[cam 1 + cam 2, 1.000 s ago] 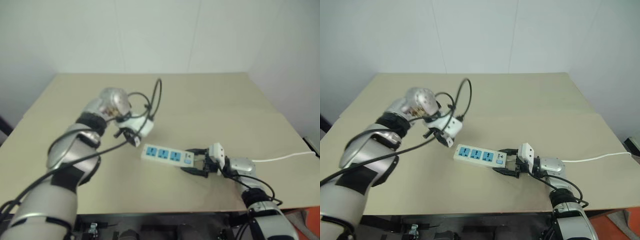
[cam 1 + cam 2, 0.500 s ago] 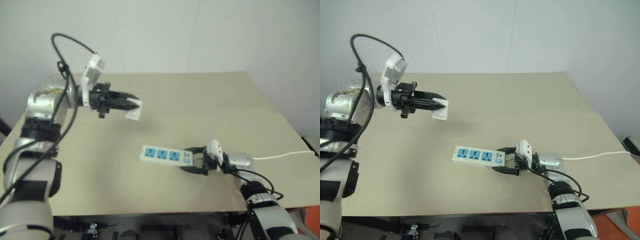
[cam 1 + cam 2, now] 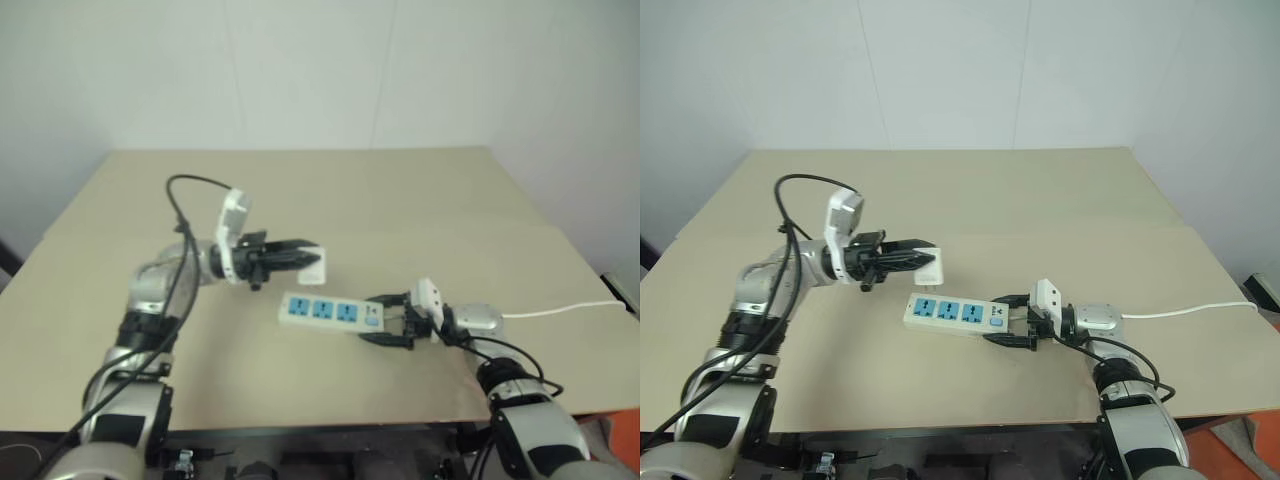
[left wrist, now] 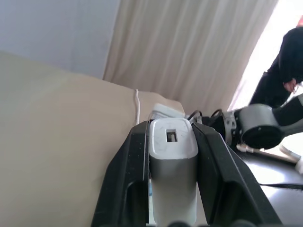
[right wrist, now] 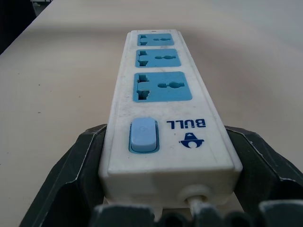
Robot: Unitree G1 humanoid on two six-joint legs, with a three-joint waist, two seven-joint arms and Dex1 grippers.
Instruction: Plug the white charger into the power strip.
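Note:
The power strip (image 3: 330, 311), a white bar with three blue sockets, lies flat near the table's front, sockets facing up. My right gripper (image 3: 387, 322) is shut on its switch end, a black finger (image 5: 80, 161) pressed to each side of the power strip (image 5: 161, 94). The white charger (image 3: 313, 265) is pinched in my left gripper (image 3: 298, 256), which points level to the right. It hangs just above and behind the strip's left end, apart from it. In the left wrist view the white charger (image 4: 173, 161) sits between both black fingers (image 4: 132, 175).
The strip's thin white cord (image 3: 560, 312) runs right to the table's edge. The beige table (image 3: 400, 200) is bare behind the strip. A person in dark clothes (image 4: 289, 71) stands past the table's right side, by a curtain.
My left arm has swung from high at the left down and rightward, carrying the charger to just above the strip's left end. The right gripper and the strip have stayed put.

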